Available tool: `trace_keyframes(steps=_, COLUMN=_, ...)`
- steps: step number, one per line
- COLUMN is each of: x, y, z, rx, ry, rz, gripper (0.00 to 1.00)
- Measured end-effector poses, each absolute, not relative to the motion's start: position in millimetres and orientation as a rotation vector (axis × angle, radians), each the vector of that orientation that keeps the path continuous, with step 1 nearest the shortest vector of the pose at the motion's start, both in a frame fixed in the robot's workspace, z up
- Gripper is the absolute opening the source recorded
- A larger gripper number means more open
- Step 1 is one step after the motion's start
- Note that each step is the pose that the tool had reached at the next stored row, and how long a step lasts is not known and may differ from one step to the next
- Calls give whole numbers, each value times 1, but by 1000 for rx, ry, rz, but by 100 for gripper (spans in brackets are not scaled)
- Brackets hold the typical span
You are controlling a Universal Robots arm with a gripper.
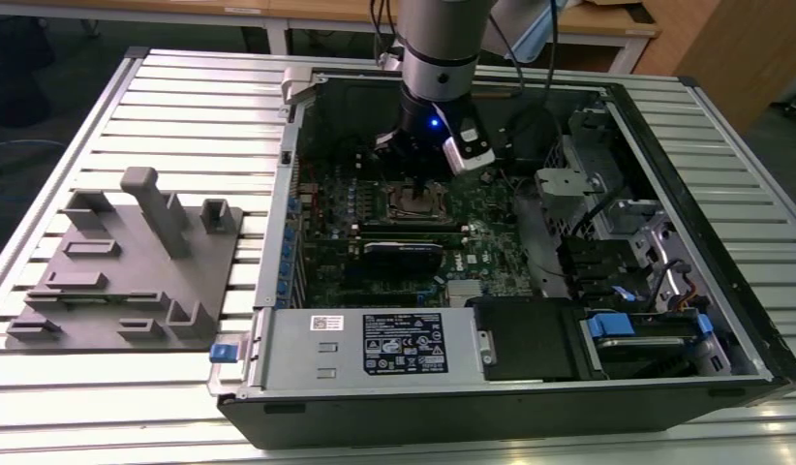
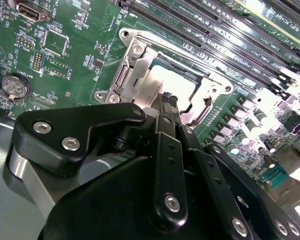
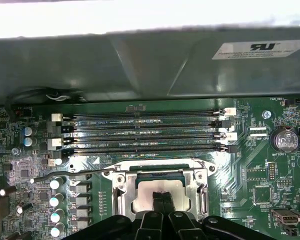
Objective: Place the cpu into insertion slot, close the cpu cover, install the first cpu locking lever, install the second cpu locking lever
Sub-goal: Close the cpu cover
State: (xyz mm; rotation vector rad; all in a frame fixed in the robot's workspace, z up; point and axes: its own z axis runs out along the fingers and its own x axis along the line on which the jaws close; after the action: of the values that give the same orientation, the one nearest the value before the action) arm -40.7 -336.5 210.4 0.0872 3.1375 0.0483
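over square silvery cpu cover (image 3: 122, 197), black tool (image 3: 163, 196) pinched closed

I see the cpu (image 3: 179, 190), dull silver, lying flat in the insertion slot (image 1: 413, 201), with the silvery cpu cover (image 3: 121, 195) lowered around it.

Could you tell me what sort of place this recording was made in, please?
Probably a robotics lab or workshop bench: an open computer case lies on a slatted metal table, a robot arm reaches into it, and wooden desks stand behind.
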Motion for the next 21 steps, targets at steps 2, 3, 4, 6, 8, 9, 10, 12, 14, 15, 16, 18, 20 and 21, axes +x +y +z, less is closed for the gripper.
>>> trace_keyframes(steps=2, x=-41, y=-337, z=210, rx=87, ry=3137, rz=48, gripper=11)
trace_keyframes(steps=3, x=-41, y=-337, z=210, rx=87, ry=3137, rz=48, gripper=11)
trace_keyframes(steps=4, x=-41, y=-337, z=210, rx=87, ry=3137, rz=49, gripper=11)
trace_keyframes(steps=6, x=-41, y=-336, z=210, rx=87, ry=3137, rz=49, gripper=11)
trace_keyframes(steps=8, x=-41, y=-337, z=211, rx=87, ry=3137, rz=48, gripper=11)
trace_keyframes(steps=9, x=-41, y=-337, z=211, rx=87, ry=3137, rz=48, gripper=11)
trace_keyframes(steps=10, x=-41, y=-337, z=211, rx=87, ry=3137, rz=48, gripper=11)
trace_keyframes(steps=12, x=-43, y=-337, z=210, rx=87, ry=3137, rz=48, gripper=11)
trace_keyframes(steps=14, x=-45, y=-337, z=210, rx=87, ry=3137, rz=48, gripper=11)
trace_keyframes(steps=15, x=-47, y=-337, z=210, rx=87, ry=3137, rz=48, gripper=11)
trace_keyframes(steps=16, x=-48, y=-337, z=210, rx=87, ry=3137, rz=48, gripper=11)
trace_keyframes(steps=18, x=-49, y=-337, z=210, rx=87, ry=3137, rz=48, gripper=11)
trace_keyframes(steps=20, x=-50, y=-337, z=210, rx=87, ry=3137, rz=48, gripper=11)
trace_keyframes(steps=21, x=-51, y=-337, z=210, rx=87, ry=3137, rz=48, gripper=11)
